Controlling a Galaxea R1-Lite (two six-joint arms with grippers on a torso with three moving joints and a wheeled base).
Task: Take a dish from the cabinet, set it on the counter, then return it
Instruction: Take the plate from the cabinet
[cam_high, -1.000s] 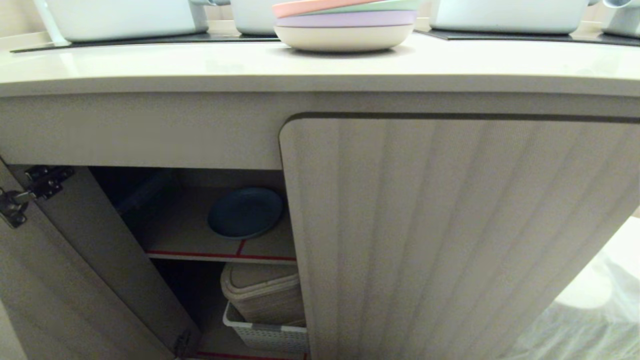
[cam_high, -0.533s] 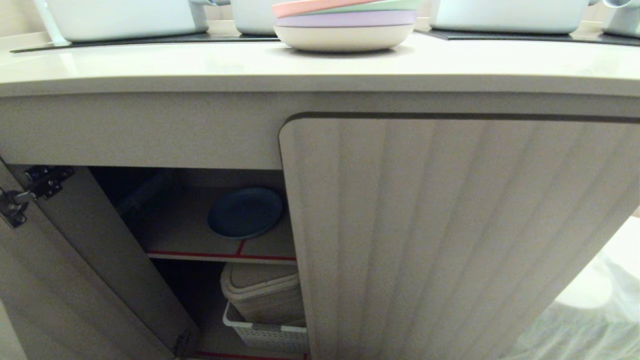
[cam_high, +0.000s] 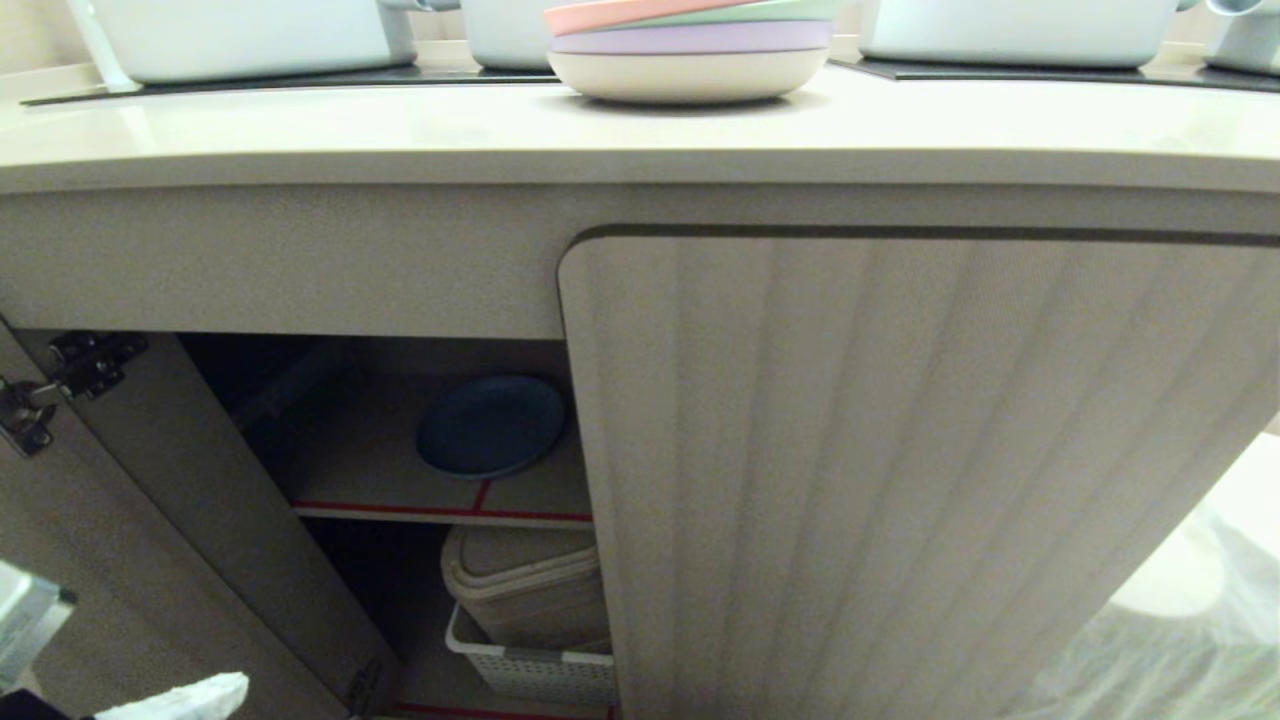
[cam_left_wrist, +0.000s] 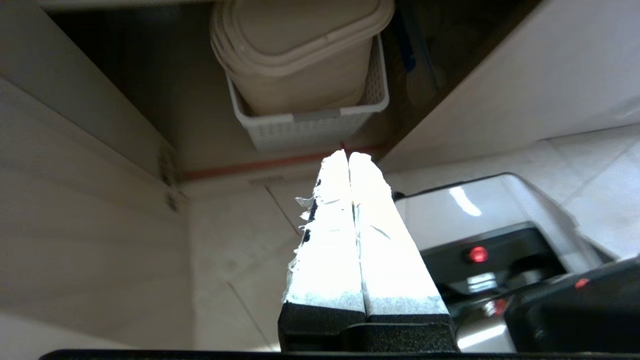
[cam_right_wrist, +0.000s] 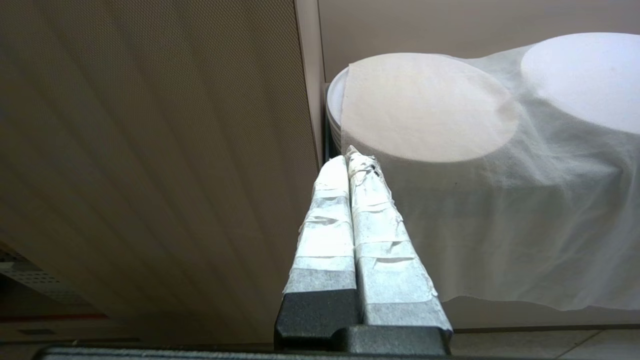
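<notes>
- Blue and shallow, the dish (cam_high: 490, 425) lies flat on the inner shelf (cam_high: 380, 470) of the cabinet (cam_high: 900, 450), towards the right of the opening and just left of the closed ribbed door.
- Red tape (cam_high: 440, 513) runs along the shelf's near edge, with a short strip leading back to the dish.
- Its left door (cam_high: 150, 520) stands open, hinge hardware showing at its upper edge.
- Below the shelf, a white perforated basket (cam_high: 530, 670) holds a stack of beige lidded containers (cam_high: 525, 590).
- On the counter (cam_high: 400, 125) above, a stack of pastel plates (cam_high: 690, 45) topped in pink sits at the far middle, with pale pots (cam_high: 240, 35) on black hob panels (cam_high: 1000, 72) either side.
- The left gripper (cam_left_wrist: 348, 155) is low at the near left, outside the cabinet, its taped fingers (cam_left_wrist: 330, 225) pressed together on nothing and aimed at the basket; only its white tip shows in the head view's bottom left corner.
- The right gripper (cam_right_wrist: 348, 156) is at the right, in front of the closed door, its fingers (cam_right_wrist: 325, 220) also clenched and empty, beside cloth-draped round shapes (cam_right_wrist: 450, 130).
</notes>
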